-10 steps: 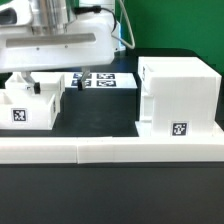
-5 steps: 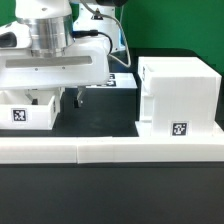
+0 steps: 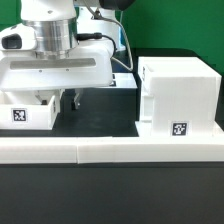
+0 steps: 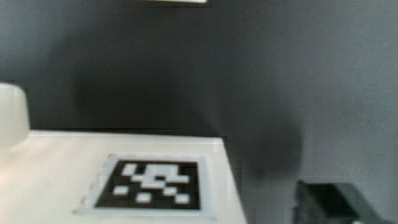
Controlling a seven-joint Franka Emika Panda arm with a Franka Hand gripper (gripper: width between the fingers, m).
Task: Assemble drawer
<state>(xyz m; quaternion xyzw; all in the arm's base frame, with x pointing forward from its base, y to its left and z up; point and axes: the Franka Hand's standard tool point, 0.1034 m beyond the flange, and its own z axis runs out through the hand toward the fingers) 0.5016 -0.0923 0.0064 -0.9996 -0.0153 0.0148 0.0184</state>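
Note:
The tall white drawer case [image 3: 178,95] stands at the exterior view's right, with a tag low on its front. A small white tray [image 3: 28,110] with a tag sits at the left, behind the rail. My gripper [image 3: 58,98] hangs low over the tray's right end. One dark finger [image 3: 75,98] shows just right of the tray wall; the tip of the other shows inside the tray, just behind its front wall. In the wrist view the tray's tagged face [image 4: 160,185] lies right under the gripper [image 4: 199,215], and one fingertip [image 4: 347,205] stands far out to the side. The second tray is out of view.
A long low white rail [image 3: 110,150] runs across the front of the dark table. The marker board [image 3: 125,82] lies behind the arm and is mostly hidden by it. A gap of dark table [image 3: 105,115] separates the tray and the case.
The arm has come down and toward the front over the tray, now covering most of the marker board. The tray and the case have not moved.

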